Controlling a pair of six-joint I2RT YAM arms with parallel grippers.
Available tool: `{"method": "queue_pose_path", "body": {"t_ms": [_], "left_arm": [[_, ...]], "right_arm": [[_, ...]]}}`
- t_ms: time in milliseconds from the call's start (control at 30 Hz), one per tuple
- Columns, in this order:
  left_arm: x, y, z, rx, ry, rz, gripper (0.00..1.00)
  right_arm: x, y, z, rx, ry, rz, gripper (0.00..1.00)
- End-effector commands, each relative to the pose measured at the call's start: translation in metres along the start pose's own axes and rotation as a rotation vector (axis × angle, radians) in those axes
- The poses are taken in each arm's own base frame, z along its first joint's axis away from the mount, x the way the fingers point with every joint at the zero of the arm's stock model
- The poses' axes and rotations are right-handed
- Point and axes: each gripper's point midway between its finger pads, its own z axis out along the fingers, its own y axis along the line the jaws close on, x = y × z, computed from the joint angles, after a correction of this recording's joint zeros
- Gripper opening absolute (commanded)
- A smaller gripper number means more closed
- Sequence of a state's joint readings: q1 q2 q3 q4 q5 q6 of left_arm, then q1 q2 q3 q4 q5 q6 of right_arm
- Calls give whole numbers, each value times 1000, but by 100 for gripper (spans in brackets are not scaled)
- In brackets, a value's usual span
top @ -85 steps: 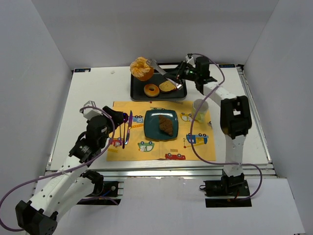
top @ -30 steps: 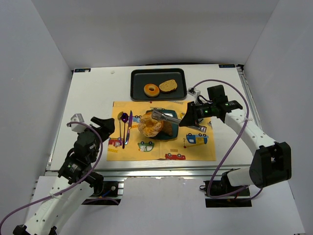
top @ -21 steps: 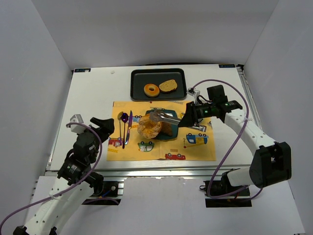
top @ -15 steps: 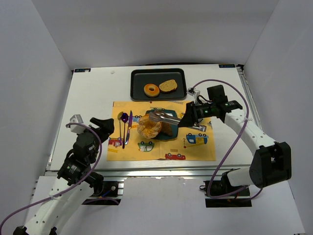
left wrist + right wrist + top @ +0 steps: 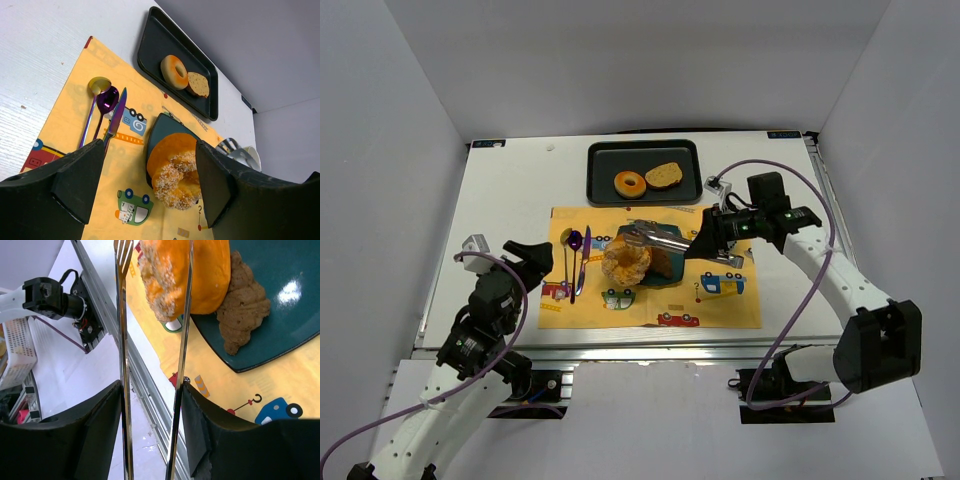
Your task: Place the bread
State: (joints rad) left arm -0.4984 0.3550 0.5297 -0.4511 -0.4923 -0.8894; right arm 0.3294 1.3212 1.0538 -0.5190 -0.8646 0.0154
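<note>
Top external: right claw (image 5: 706,243) extends tongs (image 5: 660,238) leftward, tips at bread (image 5: 625,263).

The left arm (image 5: 480,305) and right arm (image 5: 820,262) share white shells, black joint housings and black base mounts (image 5: 775,385) at the table's (image 5: 520,190) near edge. A purple cable (image 5: 526,290) loops along each. The left gripper (image 5: 150,165) and right gripper (image 5: 151,390) have matte black, blocky fingers.

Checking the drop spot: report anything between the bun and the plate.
A brown pastry already lies on the teal plate, against the bun, which sits at the plate's edge, partly over the placemat.
</note>
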Motion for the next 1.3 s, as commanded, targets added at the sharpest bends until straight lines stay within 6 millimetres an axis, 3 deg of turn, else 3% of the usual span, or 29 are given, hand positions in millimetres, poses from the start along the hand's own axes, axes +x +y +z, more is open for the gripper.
{"method": "queue_pose_path", "body": {"t_ms": [0, 333, 433, 533, 567, 667, 733, 767, 833, 867, 933, 967, 1000, 1067, 1167, 1233, 1267], "left_arm": [[1, 8, 0, -27, -5, 7, 82], [-1, 6, 0, -24, -8, 6, 82], [-2, 6, -1, -26, -10, 6, 82], [-2, 6, -1, -23, -13, 2, 81], [-2, 5, 0, -21, -13, 2, 78], [-2, 3, 0, -11, -11, 4, 73], [-1, 2, 1, -6, -7, 8, 63], [-1, 2, 1, -3, -9, 9, 57], [0, 2, 2, 1, -11, 8, 40], [1, 1, 2, 6, -7, 8, 36], [3, 0, 4, 12, -6, 7, 30], [6, 1, 5, 15, 4, 9, 30], [5, -2, 6, 23, 1, 9, 32], [7, -2, 8, 17, 12, 25, 44], [7, -4, 10, 12, 18, 44, 62], [5, -5, 11, 8, 18, 60, 66], [5, -6, 11, 7, 21, 65, 68]], "right_arm": [[-30, 23, -12, -41, -81, -127, 54], [-30, 26, -13, -44, -90, -142, 54], [-42, 29, -22, -12, -133, -177, 45], [-62, 20, -39, 56, -217, -211, 15], [-69, 8, -49, 106, -250, -206, 0], [-89, -27, -78, 270, -335, -208, 0], [-96, -83, -117, 518, -396, -153, 0], [-93, -114, -146, 660, -422, -147, 0], [-86, -165, -187, 930, -459, -128, 0], [-60, -192, -198, 1020, -430, -82, 0], [-32, -227, -217, 1205, -378, -91, 0], [-31, -237, -226, 1248, -403, -121, 0], [-4, -253, -218, 1252, -348, -93, 0], [19, -274, -213, 1268, -313, -46, 0], [38, -290, -204, 1252, -281, 35, 0], [48, -299, -196, 1236, -255, 69, 8], [52, -302, -194, 1232, -242, 78, 20]]}}
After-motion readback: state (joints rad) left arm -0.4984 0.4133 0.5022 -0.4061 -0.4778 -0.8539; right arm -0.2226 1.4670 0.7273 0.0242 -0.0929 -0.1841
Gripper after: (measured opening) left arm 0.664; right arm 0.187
